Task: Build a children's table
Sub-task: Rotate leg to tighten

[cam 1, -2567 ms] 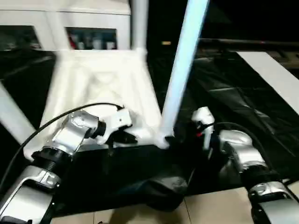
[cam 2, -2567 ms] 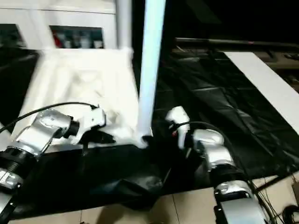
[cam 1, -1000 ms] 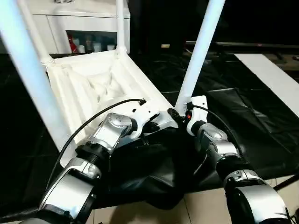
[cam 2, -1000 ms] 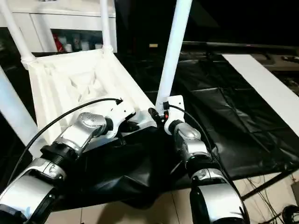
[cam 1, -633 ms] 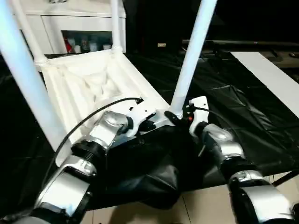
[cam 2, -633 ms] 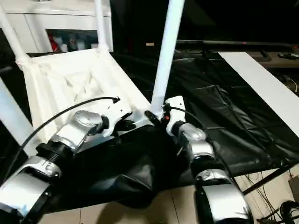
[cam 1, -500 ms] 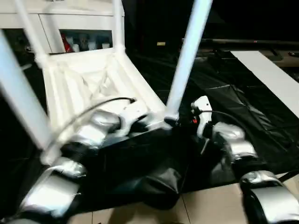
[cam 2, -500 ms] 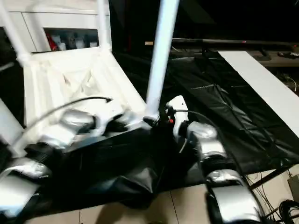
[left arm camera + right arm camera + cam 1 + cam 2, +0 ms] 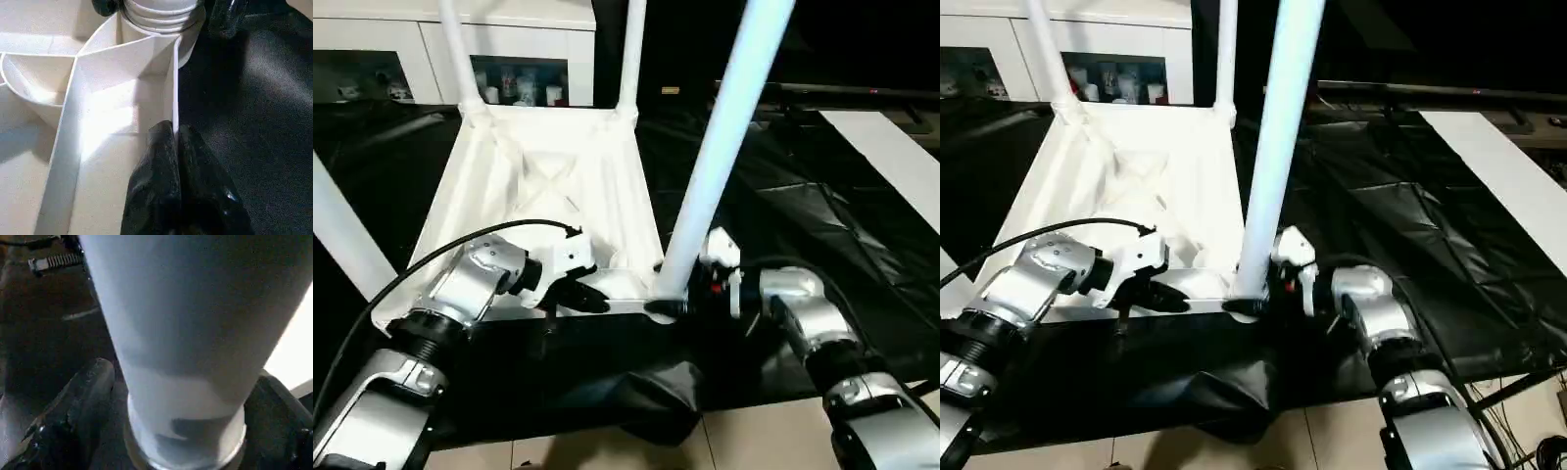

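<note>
Near leg (image 9: 720, 157): stands upright in the tabletop (image 9: 548, 186) corner socket. Your right gripper (image 9: 674, 294) straddles its base, jaws wide. Your left gripper (image 9: 592, 299) beside it pinches the tabletop rim.

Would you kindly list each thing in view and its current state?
Top: upside down, ribbed underside up.
Legs: standing up in the corner sockets.
Left tool: shut on the top's rim.
Right tool: open, fingers either side of the near leg's base.
Black sheet: spread under the top, wrinkled.
</note>
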Robot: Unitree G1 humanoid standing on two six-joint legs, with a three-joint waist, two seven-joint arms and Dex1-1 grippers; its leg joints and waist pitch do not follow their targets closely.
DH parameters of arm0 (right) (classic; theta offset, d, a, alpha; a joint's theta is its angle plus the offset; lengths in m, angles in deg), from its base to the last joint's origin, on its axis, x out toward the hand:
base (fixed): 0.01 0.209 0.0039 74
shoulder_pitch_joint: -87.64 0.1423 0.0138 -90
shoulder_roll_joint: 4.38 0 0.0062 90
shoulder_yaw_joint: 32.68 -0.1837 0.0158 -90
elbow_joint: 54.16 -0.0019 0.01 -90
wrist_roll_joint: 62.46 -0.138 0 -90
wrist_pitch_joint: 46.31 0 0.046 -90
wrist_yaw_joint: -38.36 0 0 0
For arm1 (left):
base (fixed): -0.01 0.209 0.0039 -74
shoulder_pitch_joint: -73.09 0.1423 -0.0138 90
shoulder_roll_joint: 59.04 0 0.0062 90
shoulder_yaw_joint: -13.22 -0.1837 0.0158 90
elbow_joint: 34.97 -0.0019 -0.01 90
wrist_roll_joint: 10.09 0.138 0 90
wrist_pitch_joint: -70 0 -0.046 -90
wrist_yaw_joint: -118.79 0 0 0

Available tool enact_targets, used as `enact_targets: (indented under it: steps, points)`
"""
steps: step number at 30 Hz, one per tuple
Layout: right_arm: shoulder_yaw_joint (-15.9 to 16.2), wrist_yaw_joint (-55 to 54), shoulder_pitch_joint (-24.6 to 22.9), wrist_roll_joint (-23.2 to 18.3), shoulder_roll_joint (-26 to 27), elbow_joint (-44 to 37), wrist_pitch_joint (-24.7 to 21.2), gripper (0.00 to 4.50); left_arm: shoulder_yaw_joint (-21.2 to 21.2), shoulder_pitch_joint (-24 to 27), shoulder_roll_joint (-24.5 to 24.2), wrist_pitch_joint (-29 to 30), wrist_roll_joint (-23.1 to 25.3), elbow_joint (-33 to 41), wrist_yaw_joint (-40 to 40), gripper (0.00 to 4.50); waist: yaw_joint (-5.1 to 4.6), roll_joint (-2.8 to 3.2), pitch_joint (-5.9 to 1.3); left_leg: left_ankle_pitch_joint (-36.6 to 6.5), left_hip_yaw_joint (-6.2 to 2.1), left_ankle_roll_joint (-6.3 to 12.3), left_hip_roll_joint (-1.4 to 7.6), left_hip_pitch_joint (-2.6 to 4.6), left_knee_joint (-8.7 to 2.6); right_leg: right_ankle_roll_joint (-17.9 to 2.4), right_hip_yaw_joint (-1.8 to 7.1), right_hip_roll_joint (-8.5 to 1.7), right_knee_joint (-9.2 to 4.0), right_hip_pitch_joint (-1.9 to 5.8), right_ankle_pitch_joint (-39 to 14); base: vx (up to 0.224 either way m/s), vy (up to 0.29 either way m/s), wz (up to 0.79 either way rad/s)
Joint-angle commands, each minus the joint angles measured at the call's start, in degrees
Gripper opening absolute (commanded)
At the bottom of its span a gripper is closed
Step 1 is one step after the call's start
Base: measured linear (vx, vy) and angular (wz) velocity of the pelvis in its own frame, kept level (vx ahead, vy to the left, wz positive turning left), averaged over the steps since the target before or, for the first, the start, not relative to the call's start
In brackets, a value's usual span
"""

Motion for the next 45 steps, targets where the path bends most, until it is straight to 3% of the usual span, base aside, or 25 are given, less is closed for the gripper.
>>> enact_targets:
  steps: [1,9,15,17,18,19,20,21,22,23,29,35,38,41,45]
  points:
    - [0.4,0.7,0.0,0.9,-0.7,-0.4,-0.4,3.46,-2.2,0.6,0.5,0.7,0.1,0.5,-1.5,0.00,-0.18,0.44,-3.23,-9.7,0.58,2.11,0.61,0.31,-3.29,-13.2,2.18,-3.56,-3.26,3.21,-8.8,0.000,0.000,0.00]
    - [0.2,1.1,-0.2,0.6,-1.1,-0.8,-1.2,2.78,-2.1,1.2,0.1,1.5,0.2,1.5,-2.0,0.00,-0.16,0.49,-3.36,-8.2,0.64,2.75,0.60,0.31,-3.14,-14.1,2.10,-3.41,-2.90,3.32,-5.6,0.000,0.000,0.00]
    - [-0.6,-1.7,-0.2,0.6,-0.4,0.1,-1.4,2.69,-2.4,1.7,0.2,2.9,0.5,1.4,-1.8,0.00,-0.21,0.48,-3.38,-7.8,0.63,2.65,0.53,0.30,-3.12,-14.1,2.08,-3.38,-2.84,3.35,-5.5,0.000,0.000,0.00]
    - [-3.6,-13.2,1.4,1.0,2.0,5.4,-0.7,2.68,-1.4,0.7,2.7,4.5,2.2,-1.4,4.9,0.00,-0.56,0.47,-3.03,-9.5,0.55,1.91,0.45,0.26,-3.33,-13.6,2.14,-3.50,-3.32,3.10,-8.7,0.000,0.000,0.00]
    - [-4.7,-16.2,1.8,0.7,2.6,6.7,-1.0,2.68,-1.1,0.1,3.6,4.9,2.8,-2.4,7.2,0.00,-0.92,0.39,-2.72,-12.5,0.50,0.61,0.38,0.53,-3.52,-12.4,2.14,-3.54,-3.94,2.76,-14.3,0.000,0.000,0.00]
    - [-4.7,-16.2,1.8,0.7,2.6,6.7,-1.0,2.68,-1.1,0.1,3.6,4.9,2.8,-2.4,7.2,0.00,-0.92,0.39,-2.72,-12.5,0.50,0.61,0.38,0.53,-3.52,-12.4,2.14,-3.54,-3.94,2.76,-14.3,-0.055,-0.002,-0.01]
    - [-6.5,-22.6,2.7,0.2,4.1,9.3,-1.5,2.67,0.0,-1.3,5.8,5.7,4.0,-5.2,13.5,0.00,-1.13,0.28,-2.68,-15.3,0.24,-0.37,0.27,0.66,-3.44,-10.0,2.15,-3.68,-4.58,2.66,-22.2,-0.055,-0.002,-0.01]
    - [-7.7,-29.3,3.5,0.2,5.5,11.1,-1.9,2.67,1.5,-2.8,8.6,6.9,4.4,-8.0,19.8,0.00,-1.36,0.42,-2.62,-15.8,0.08,-0.88,0.30,0.63,-3.52,-9.3,2.18,-3.68,-4.78,2.58,-23.6,0.000,0.000,0.00]
    - [-8.3,-33.3,3.9,0.2,6.5,12.0,-2.2,2.67,2.3,-3.5,10.2,7.9,4.4,-9.3,23.1,0.00,-1.51,0.32,-2.69,-15.5,0.13,-1.08,0.17,0.50,-3.41,-9.1,2.15,-3.58,-4.74,2.60,-23.5,0.000,0.000,0.00]
    - [-8.6,-35.7,4.3,0.2,7.1,12.5,-2.5,2.67,2.8,-4.0,11.1,8.4,4.3,-10.0,24.9,0.00,-1.58,0.44,-2.82,-16.3,0.05,-1.39,0.19,0.88,-3.32,-9.1,2.16,-3.59,-4.89,2.29,-23.5,0.000,0.000,0.00]
    - [-11.1,-49.4,7.3,-0.3,11.9,16.0,-3.4,2.67,4.3,-6.3,16.9,8.6,4.8,-14.6,34.6,0.00,-1.64,0.58,-3.10,-15.2,0.12,-0.26,0.03,0.47,-3.25,-9.6,2.14,-3.26,-4.49,2.42,-18.6,0.000,0.000,0.00]
    - [-10.6,-45.9,8.1,0.3,14.8,16.2,-0.8,2.67,3.4,-7.0,18.7,7.4,6.1,-16.8,36.3,0.00,-1.35,0.29,-3.13,-13.8,0.25,1.27,0.03,0.09,-3.19,-10.2,2.10,-3.40,-4.30,2.78,-15.7,0.000,0.000,0.00]
    - [-11.0,-42.5,7.8,-0.7,14.9,14.9,0.8,3.39,3.2,-6.7,18.1,7.1,5.9,-16.4,35.3,0.00,-1.25,0.20,-3.04,-14.7,0.21,1.37,0.11,0.17,-3.25,-9.6,2.08,-3.53,-4.56,2.66,-18.1,0.000,0.000,0.00]
    - [-10.5,-40.4,8.1,-0.6,14.0,14.5,1.4,3.65,3.0,-6.5,17.2,6.1,5.9,-16.3,34.0,0.00,-1.65,0.15,-2.89,-15.4,-0.06,1.34,0.09,-0.29,-3.50,-9.0,1.93,-3.46,-4.59,2.84,-19.9,0.000,0.000,0.00]
    - [-7.1,-32.5,7.7,1.6,10.8,13.1,1.7,3.74,2.2,-5.9,15.0,5.7,5.8,-15.2,30.0,0.00,-1.72,0.36,-2.91,-15.6,-0.05,1.52,0.11,-0.25,-3.38,-9.0,2.00,-3.57,-4.80,2.76,-21.0,0.000,0.000,0.00]
